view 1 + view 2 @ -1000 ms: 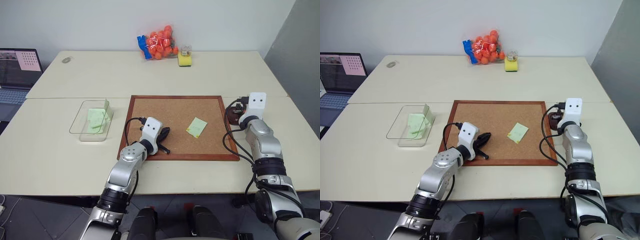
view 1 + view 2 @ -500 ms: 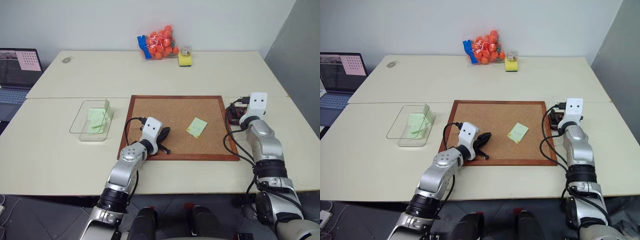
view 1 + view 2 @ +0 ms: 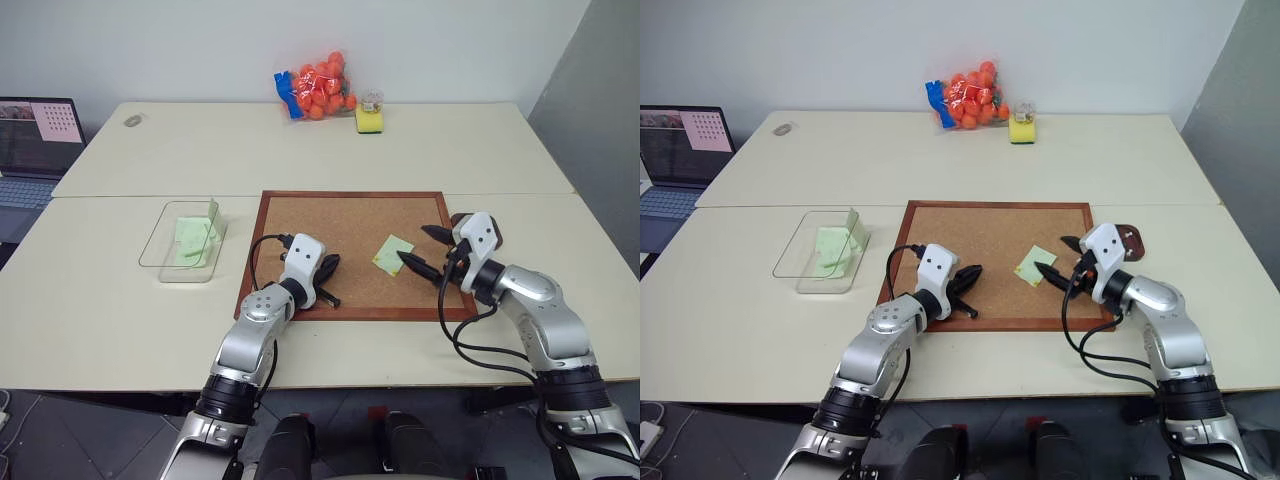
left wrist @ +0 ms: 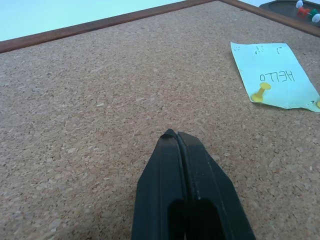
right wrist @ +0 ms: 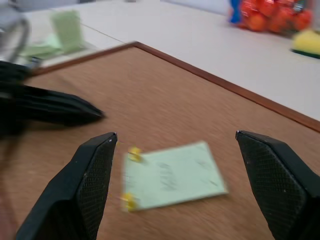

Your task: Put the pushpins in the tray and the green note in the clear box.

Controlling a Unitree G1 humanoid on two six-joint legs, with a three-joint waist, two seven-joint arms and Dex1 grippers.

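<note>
tray (image 4: 295,5) cut off, green note (image 5: 172,175) blurred

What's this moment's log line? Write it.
left gripper: shut, over corkboard | right gripper: open, facing green note | green note: pinned

I see a cream table (image 3: 120,310) made of 2 butted tops. A corkboard (image 3: 330,225) lies at centre, the clear box (image 3: 168,245) at its 9 o'clock and the tray (image 3: 1133,240) at its 3 o'clock. At 12 o'clock sit a bag of orange balls (image 3: 318,85) and a yellow sponge (image 3: 370,120). A laptop (image 3: 35,140) sits at 10 o'clock.
</note>
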